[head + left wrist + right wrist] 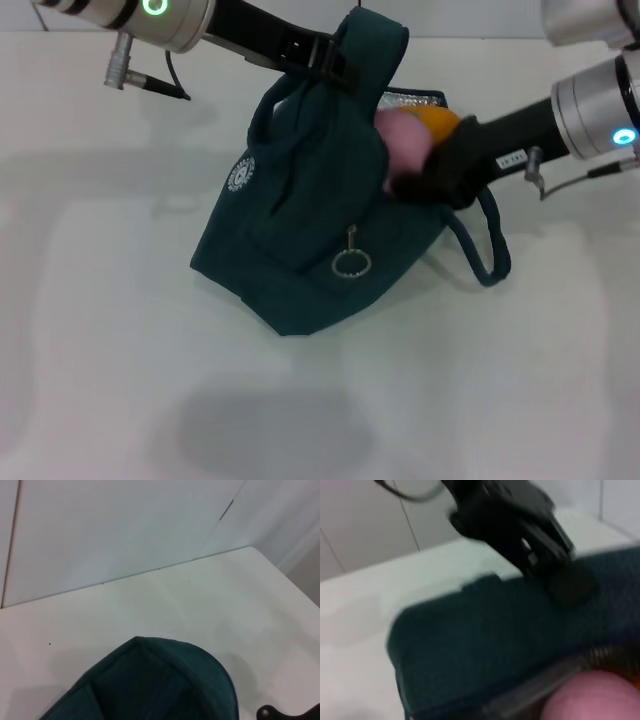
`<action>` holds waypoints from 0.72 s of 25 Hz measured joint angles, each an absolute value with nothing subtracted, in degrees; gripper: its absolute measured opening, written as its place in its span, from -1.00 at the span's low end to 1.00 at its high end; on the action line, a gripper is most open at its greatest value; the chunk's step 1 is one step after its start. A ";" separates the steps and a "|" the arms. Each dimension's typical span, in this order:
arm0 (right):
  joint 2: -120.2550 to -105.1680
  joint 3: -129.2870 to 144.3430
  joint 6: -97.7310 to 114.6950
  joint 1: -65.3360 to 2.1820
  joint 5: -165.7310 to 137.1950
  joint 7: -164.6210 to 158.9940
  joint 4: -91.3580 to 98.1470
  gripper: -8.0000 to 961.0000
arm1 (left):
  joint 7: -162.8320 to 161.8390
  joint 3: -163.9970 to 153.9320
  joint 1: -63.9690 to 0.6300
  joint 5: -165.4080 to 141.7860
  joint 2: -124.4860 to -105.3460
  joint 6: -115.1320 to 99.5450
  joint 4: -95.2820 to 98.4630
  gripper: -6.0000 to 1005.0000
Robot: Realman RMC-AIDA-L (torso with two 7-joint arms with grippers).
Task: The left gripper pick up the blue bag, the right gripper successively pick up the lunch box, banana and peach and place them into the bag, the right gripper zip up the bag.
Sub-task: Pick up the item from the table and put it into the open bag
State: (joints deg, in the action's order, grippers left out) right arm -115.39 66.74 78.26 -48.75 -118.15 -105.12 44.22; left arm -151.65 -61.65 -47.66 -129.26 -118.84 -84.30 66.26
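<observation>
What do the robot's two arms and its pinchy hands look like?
Both arms have shiny silver round wrists. The left gripper is long and black, with a green glowing ring and a thin black cable by its wrist. The right gripper is black too, wears a small white label, and its wrist shows a blue-looking glowing ring.

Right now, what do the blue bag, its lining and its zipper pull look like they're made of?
The blue bag: matte woven fabric, dark teal, soft and creased where it slumps. Lining: silvery, shiny, probably foil-type insulation. Zipper pull: a pale ring, apparently metal.
</observation>
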 joint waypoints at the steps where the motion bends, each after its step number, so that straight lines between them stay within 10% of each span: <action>1: -115.38 66.73 78.16 -48.85 -119.44 -106.38 44.17 -0.92 | -151.66 -61.63 -47.68 -129.26 -118.84 -84.29 66.23 -0.92; 18: -115.56 66.60 71.64 -48.90 -116.82 -110.28 44.43 -0.90 | -151.70 -61.69 -47.35 -129.26 -119.00 -84.28 66.15 -0.92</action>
